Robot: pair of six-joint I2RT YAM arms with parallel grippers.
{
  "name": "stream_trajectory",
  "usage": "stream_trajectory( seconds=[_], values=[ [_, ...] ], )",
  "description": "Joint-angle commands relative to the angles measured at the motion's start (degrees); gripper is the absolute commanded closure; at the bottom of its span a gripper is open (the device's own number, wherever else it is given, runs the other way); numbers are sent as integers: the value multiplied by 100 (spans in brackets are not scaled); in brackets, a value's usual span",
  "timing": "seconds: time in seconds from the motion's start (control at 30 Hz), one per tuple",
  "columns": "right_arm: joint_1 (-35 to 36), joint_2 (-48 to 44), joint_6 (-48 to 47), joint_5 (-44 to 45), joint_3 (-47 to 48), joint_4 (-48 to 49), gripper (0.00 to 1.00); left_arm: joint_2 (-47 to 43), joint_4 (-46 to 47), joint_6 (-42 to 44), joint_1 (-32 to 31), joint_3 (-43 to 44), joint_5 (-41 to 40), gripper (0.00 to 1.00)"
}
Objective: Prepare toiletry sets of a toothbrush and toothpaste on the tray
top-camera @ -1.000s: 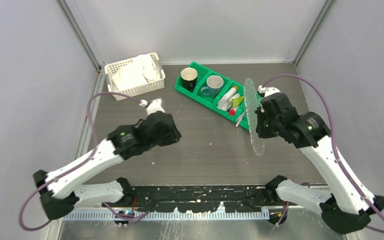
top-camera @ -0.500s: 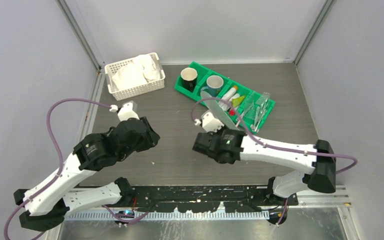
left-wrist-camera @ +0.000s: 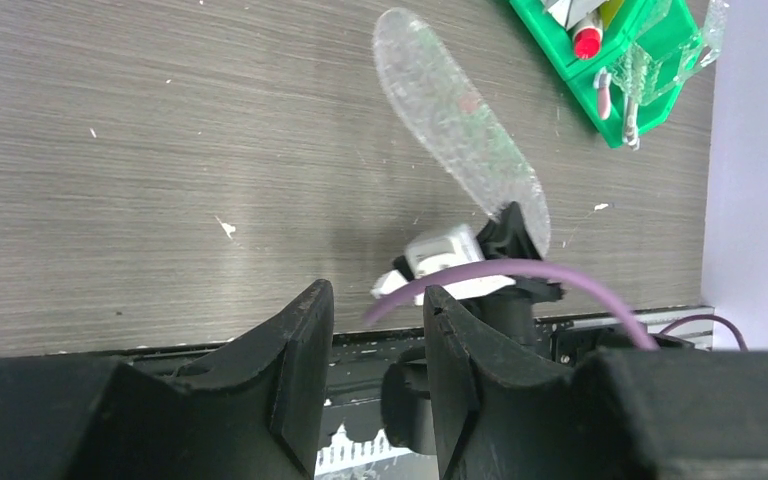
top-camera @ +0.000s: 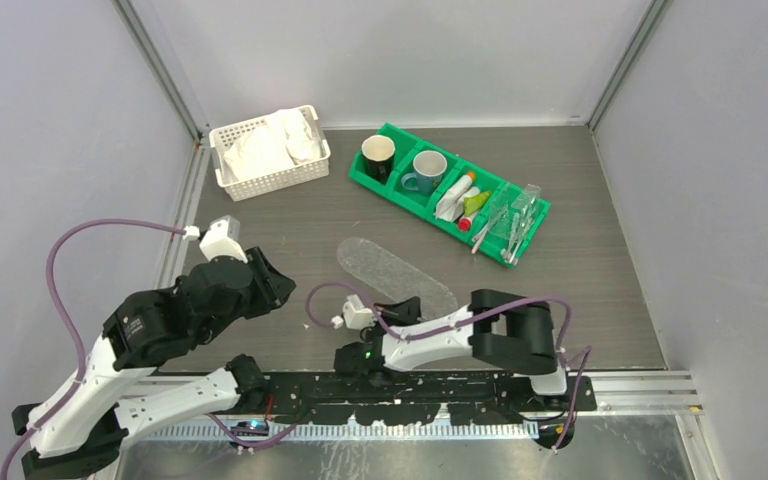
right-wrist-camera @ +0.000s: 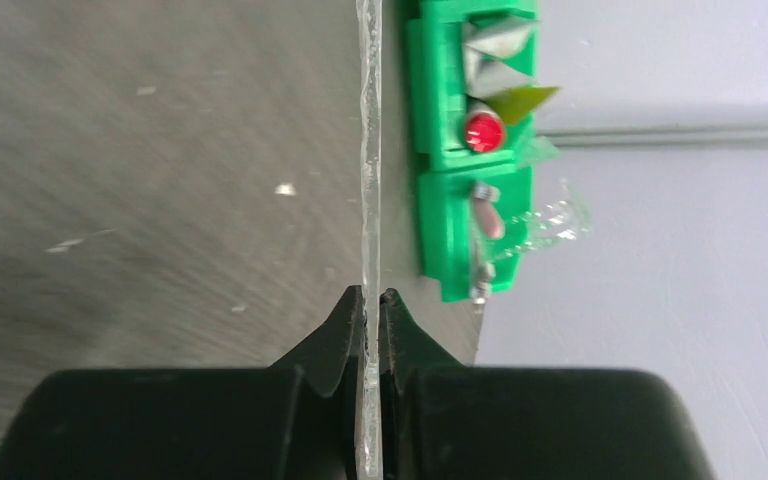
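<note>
The right gripper (right-wrist-camera: 372,300) is clamped on the near end of the flat, clear plastic tray with rounded ends (top-camera: 392,270), which reaches away from its fingertips across the middle of the dark wood-grain table (top-camera: 600,250). From above the tray looks laid down. Whether the pinched end rests fully on the table I cannot tell.

To finish the placing well, I would let that end settle flat, part the fingers only slightly, then draw straight back along the tray's length so the pads do not drag it sideways. The left gripper (left-wrist-camera: 375,305) has its fingers partly apart with nothing between them. It is well to the left of the tray and out of the way.

The tabletop is smooth and flecked with white specks, so thin plastic may skate on it. Pale walls close in three sides. Off the tray's long side, behind it and to the right, sits the green four-compartment plastic bin (top-camera: 360,178) holding the small toothpaste tubes (top-camera: 465,200). A white lattice basket (top-camera: 260,185) stands farther left.
</note>
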Motion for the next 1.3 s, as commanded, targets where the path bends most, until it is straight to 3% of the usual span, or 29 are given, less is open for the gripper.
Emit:
stream_trajectory(
  seconds=[0.0, 0.17, 0.2, 0.37, 0.43, 0.5, 0.6, 0.8, 0.9, 1.07, 1.27],
  values=[
    [143, 467, -755, -171, -149, 1443, 99, -89, -106, -49, -18, -138, -121, 60],
    [393, 988, -1235, -401, -84, 1948, 98, -93, 75, -53, -19, -377, -72, 60],
    [414, 1093, -1227, -423, -36, 1946, 94, -85, 128, -57, -19, -431, -49, 60],
    [646, 1563, -1080, -437, 183, 1740, 68, 1, 323, -48, -19, -565, 95, 60],
    [829, 1563, -926, -490, 257, 1583, 41, 21, 350, -42, -23, -573, 107, 60],
    [995, 1526, -693, -562, 366, 1352, 38, 22, 386, -33, -19, -598, 96, 60],
    [1268, 1303, -234, -615, 508, 938, 10, 28, 457, -43, -21, -662, 136, 60],
    [1621, 16, 646, -978, 685, 94, 3, 121, 654, -35, -19, -796, 238, 60],
    [1593, -1105, 794, -1311, 470, 233, 0, 240, 876, 25, -23, -878, 214, 59],
    [776, -2474, 857, -2333, -122, 713, 3, 682, 1253, 101, -18, -975, 356, 59],
    [470, -2519, 1052, -2496, -468, 412, 5, 868, 1682, 56, -15, -1262, 598, 59]
  ],
)
